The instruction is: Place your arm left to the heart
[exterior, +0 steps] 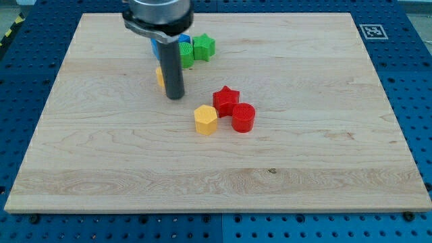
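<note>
tabletop wooden | yellow hexagon block nearest, red cylinder just right of it, red star touching behind | my tip on the board, left of these; tool is a bare rod, grasping nothing | another yellow block half hidden behind rod, shape unclear, heart not identifiable | green star, green block, blue block at the view's top

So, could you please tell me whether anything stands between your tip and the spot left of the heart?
No shape reads plainly as a heart; the likeliest is the yellow block, half hidden behind the rod. Just toward the view's bottom right of it sits my tip. Only that block itself lies between; no other does.
</note>
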Robot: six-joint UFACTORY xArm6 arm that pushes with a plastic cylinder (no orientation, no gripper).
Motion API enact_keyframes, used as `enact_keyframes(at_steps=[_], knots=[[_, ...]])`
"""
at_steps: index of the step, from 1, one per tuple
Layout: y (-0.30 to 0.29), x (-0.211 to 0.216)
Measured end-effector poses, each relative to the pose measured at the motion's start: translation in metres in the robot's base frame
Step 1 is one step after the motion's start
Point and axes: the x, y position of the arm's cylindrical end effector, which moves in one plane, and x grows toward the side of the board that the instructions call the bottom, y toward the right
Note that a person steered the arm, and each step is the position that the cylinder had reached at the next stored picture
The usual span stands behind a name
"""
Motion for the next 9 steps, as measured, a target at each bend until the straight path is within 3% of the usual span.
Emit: enact_keyframes(at_steps=[1, 3, 5, 7, 9], knots=[[-0.021, -0.038], [-0.035, -0.001], [-0.130, -0.039], [-0.144, -0.088], [-0.144, -0.078]])
